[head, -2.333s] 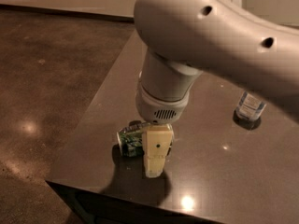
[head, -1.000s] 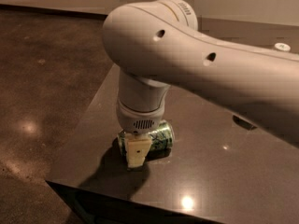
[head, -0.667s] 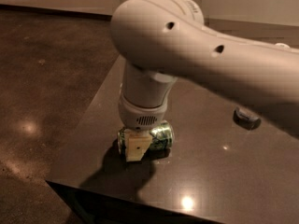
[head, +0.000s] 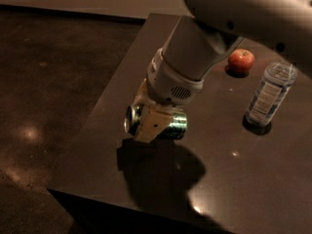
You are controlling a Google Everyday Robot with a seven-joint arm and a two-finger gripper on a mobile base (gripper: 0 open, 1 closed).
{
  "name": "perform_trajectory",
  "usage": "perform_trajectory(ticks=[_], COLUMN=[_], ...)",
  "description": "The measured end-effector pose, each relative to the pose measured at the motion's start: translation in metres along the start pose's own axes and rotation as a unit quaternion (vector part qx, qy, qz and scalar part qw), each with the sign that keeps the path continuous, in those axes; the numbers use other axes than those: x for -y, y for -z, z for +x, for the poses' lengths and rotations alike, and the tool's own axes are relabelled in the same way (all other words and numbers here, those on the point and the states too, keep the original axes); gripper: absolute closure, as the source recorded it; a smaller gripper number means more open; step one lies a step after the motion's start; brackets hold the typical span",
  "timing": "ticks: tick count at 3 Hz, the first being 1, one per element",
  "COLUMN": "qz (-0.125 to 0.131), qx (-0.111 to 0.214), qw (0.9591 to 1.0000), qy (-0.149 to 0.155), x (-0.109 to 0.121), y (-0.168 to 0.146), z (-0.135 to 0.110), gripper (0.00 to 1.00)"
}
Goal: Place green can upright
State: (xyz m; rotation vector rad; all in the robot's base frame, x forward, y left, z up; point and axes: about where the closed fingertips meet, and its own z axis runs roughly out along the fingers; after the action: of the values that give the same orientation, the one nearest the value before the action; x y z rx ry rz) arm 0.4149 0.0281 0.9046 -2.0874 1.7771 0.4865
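Gripper (head: 148,118) clenching green can (head: 176,124), holding it sideways over near-left part of table (head: 243,179); shadow beneath suggesting can is hanging clear of surface. Grasp looking done; turning can onto its end, setting down and releasing remaining. Far finger hiding behind can; pull-tab end proving hard to identify.

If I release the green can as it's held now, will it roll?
Likely yes: the green can lies on its side in the gripper, just over the table, and its round wall would probably roll. Its thin metal may dent under a hard squeeze. Being small, it probably skids when nudged.
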Motion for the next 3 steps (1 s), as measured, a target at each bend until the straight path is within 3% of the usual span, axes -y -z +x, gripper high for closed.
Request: perform_trajectory(ticks=[1,2,3], qz=[0.034,0.104,0.18], qx=[0.07,0.125,0.192], qw=[0.9965,0.9836,0.9555], qy=[-0.031,-0.078,-0.133], x=[0.006,0.015,0.034], y=[0.032,0.056,0.071], z=[-0.011,-0.02,-0.022], gripper=[1.0,1.0,1.0])
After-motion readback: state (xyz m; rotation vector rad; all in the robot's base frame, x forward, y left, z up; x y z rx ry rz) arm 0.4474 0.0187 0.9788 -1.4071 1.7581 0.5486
